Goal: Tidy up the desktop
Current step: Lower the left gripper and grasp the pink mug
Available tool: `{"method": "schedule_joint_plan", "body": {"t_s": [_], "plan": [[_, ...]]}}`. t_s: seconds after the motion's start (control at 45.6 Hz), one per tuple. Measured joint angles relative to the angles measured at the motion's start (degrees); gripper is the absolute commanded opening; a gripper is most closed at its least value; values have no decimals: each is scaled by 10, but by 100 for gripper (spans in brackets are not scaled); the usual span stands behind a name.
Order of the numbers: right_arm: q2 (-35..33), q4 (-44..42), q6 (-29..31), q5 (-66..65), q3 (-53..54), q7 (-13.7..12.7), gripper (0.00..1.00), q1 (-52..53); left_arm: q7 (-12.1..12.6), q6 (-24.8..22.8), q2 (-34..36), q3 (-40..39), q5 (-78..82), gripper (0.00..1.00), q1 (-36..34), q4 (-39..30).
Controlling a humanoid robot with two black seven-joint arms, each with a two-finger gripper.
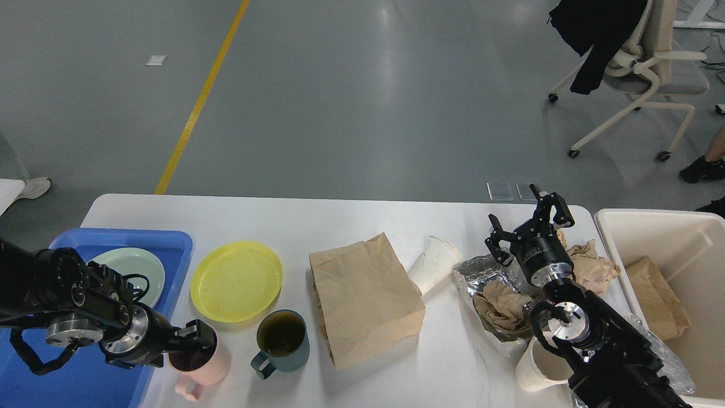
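Over at the right end of the desktop [453, 374], the right gripper [529, 229] hangs in the air with its two black fingers spread wide and nothing between them. Just below and toward the robot from it lies a crumpled foil tray [481, 272] with a wad of brown paper [501, 309] in it, and just to its right sits another crumpled brown paper ball [592, 263]. Further right of that gripper, off the table edge, stands the cream bin [623, 226] with a folded brown bag [657, 294] inside. To the gripper's left a white paper cup [433, 263] lies tipped on its side, touching a flat brown paper bag [365, 297]. Close under the right arm's wrist stands a second white paper cup [538, 368], upright.

At the near left corner, the left gripper [195, 340] sits at the rim of a pink mug [201, 362]; its fingers seem to straddle the mug's edge, but from here I cannot tell how far apart they are or whether they grip it. Just right of that gripper stands a teal mug [283, 343], and beyond it a yellow plate [237, 280] lies flat. Left of the gripper is the blue tray [170, 241], holding a pale green plate [139, 269].

The white tabletop carries all of these, stretching from tray to bin.
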Motion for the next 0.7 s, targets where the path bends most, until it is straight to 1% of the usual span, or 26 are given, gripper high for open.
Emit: {"method": "schedule_joint_plan", "body": {"t_s": [0.022, 0.197, 0.285, 0.351, 0.417, 0.438, 0.702], "plan": [[0, 0, 0, 0, 0, 0, 100, 0, 0, 0, -2, -1, 1, 44, 2, 1], [0, 0, 0, 0, 0, 0, 100, 0, 5, -5, -4, -3, 5, 28, 6, 2], [0, 0, 0, 0, 0, 0, 100, 0, 6, -6, -4, -2, 6, 17, 7, 2], [0, 0, 0, 0, 0, 0, 100, 0, 7, -6, -4, -2, 6, 12, 7, 2], [0, 0, 0, 0, 0, 0, 100, 0, 9, -6, -5, -2, 6, 2, 8, 2], [0, 0, 0, 0, 0, 0, 100, 0, 10, -6, -5, -2, 6, 0, 8, 2], [0, 0, 0, 0, 0, 0, 100, 0, 36, -15, -4, -2, 8, 0, 6, 1]]}}
